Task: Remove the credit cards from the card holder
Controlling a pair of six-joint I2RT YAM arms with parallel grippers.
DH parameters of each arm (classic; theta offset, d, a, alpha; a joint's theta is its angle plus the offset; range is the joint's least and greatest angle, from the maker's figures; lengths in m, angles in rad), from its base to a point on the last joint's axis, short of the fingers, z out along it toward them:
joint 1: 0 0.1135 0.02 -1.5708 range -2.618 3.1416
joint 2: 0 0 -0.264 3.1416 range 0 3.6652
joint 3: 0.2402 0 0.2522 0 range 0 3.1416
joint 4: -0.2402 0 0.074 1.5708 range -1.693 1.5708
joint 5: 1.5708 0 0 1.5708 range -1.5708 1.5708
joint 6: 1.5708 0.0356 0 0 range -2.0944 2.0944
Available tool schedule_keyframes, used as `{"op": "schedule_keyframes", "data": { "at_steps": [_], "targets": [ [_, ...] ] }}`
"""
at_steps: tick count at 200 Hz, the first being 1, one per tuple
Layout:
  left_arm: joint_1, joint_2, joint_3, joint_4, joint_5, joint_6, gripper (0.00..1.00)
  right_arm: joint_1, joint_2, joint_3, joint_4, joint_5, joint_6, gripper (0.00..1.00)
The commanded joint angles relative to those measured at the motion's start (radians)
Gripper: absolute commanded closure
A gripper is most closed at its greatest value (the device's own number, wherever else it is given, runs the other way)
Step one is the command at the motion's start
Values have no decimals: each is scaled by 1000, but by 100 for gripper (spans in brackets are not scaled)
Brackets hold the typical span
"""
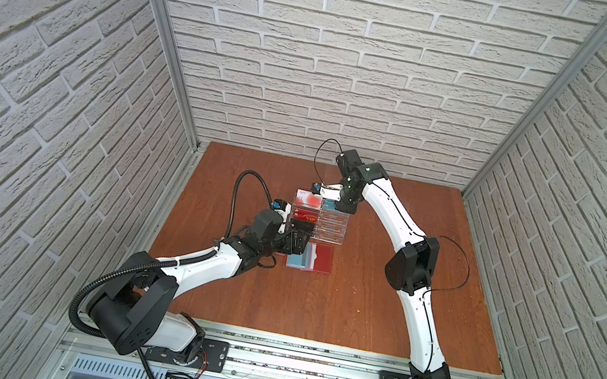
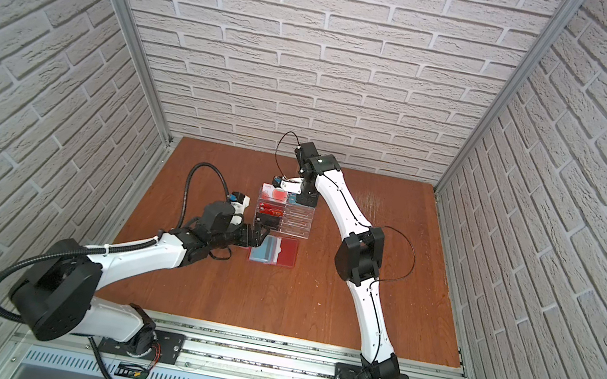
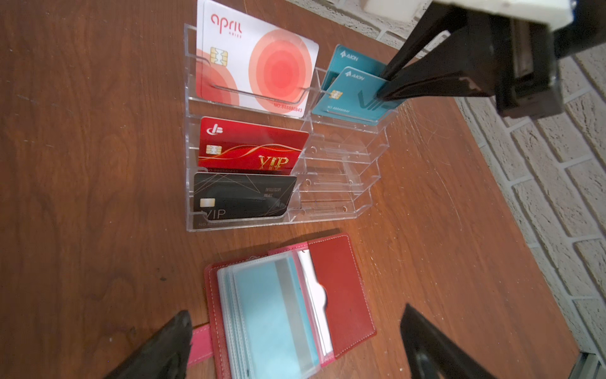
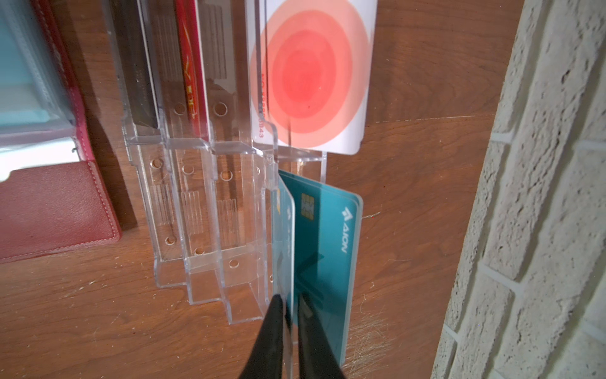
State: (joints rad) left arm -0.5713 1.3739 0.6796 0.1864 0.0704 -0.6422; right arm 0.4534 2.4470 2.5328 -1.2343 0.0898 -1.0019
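Brick walls [image 1: 317, 54] stand around a brown wooden table [image 1: 356, 313]; a clear stand [image 1: 329, 226] sits near the middle of the table, a bit toward the far edge; the red card holder [image 3: 341, 288] lies open and flat just beside the stand, on the side toward the table's near edge.

A white card [image 3: 255, 59], a red card [image 3: 249, 147] and a black card [image 3: 242, 197] stand in the left slots; two teal cards stand in the far right slot.

The right gripper [image 4: 290, 297] reaches down to that slot; its fingers are very close together, one on each side of the front teal card [image 3: 347, 98]; I cannot tell if they pinch it or only stand beside it.

The left gripper [image 3: 296, 311] hangs just over the card holder; its fingers are spread wide and hold nothing.

I think the step in hand is putting a card away in the stand; the card looks like it sits in its slot.

One more teal card [image 3: 262, 311] shows inside a clear sleeve of the holder, so I think the job is not done.

Next, I think the right gripper needs to let go all the way and lift straight up, so it does not drag the card out or tip the stand; then one gripper should press the holder down so it cannot slide, and the other should pinch the card's edge at the sleeve's open side and pull it out.
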Motion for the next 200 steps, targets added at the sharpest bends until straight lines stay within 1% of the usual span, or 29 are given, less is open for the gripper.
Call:
{"op": "schedule_keyframes", "data": {
  "at_steps": [1,33,76,141,162,174,181,183,187,190,192,193,195,200],
  "targets": [
    [7,-4,17,30,-12,18,2,7,-18,11,25,-10,15,86],
    [7,-12,16,19,-10,17,2,7,-41,7,46,-8,27,83],
    [8,-30,11,16,-10,13,2,7,-70,-5,46,-9,35,82],
    [5,-56,17,-3,-5,9,2,2,-190,-123,119,-21,79,78],
    [4,-76,11,-11,-7,2,2,-1,-238,-173,163,-24,115,73],
    [4,-90,6,-16,-10,-2,2,-2,-274,-214,203,-20,143,65],
    [2,-98,2,-18,-11,-4,2,-6,-296,-243,229,-16,166,55],
    [2,-101,2,-19,-11,-4,2,-7,-304,-250,237,-18,175,50],
    [2,-104,0,-20,-12,-5,2,-10,-318,-267,252,-18,190,34],
    [1,-107,-1,-20,-13,-8,2,-12,-328,-280,263,-22,202,20],
    [2,-110,-2,-20,-13,-9,2,-14,-336,-290,272,-22,211,7],
    [1,-112,-3,-19,-13,-9,2,-14,-341,-294,277,-22,218,3],
    [1,-115,-5,-22,-14,-9,2,-15,-349,-306,288,-22,228,1],
    [1,-118,-7,-22,-15,-11,2,-18,-371,-334,317,-22,256,0]
  ]
}}
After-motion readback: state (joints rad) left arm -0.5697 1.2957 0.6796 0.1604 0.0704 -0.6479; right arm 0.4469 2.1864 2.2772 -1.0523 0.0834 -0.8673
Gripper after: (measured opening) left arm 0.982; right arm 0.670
